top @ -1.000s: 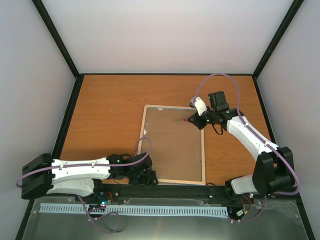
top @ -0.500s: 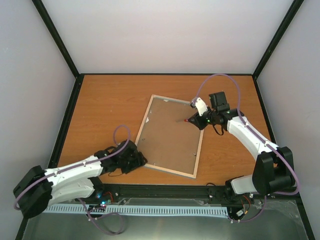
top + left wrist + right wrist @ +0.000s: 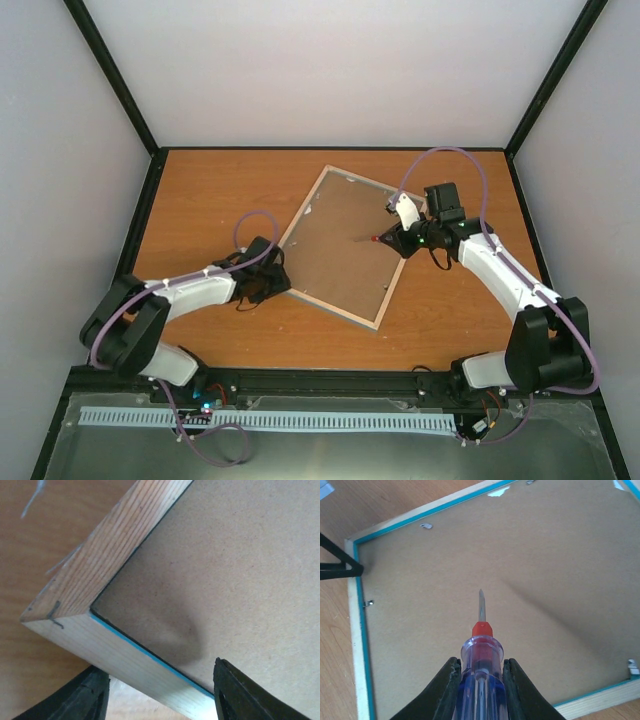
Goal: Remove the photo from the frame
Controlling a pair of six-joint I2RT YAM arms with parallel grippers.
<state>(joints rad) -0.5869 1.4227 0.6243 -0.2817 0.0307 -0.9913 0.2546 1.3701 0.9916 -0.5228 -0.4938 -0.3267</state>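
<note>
Left claw (image 3: 156, 696): the two fingers (image 3: 82, 700) are standing apart, straddling one rail of the frame (image 3: 330, 308) right by its near-left corner. One finger is sitting outside the wood rim and the other over the board. Whether either is pressing on the wood, cannot tell.

Right claw (image 3: 480, 672): the two fingers are squeezing the clear blue-and-red handle of one screwdriver (image 3: 481, 635). The blade is pointing down at the brown backing board (image 3: 345, 245), roughly at its middle. Whether the tip is touching, cannot tell.

One frame is lying back-up on the orange-brown table (image 3: 200, 200), turned at a slant, between the two arms. A thin turquoise line is showing along the inside of the pale rim. One backing board is filling the whole opening.

Small metal clips (image 3: 425, 526): four are showing at the board's edges in the right wrist view, two of them cut by the picture border. One staple (image 3: 55, 614) is sitting across the corner joint.

The photo is not showing in any view, with the board covering the frame's back.

Two arms are reaching in, one from each near corner.
</note>
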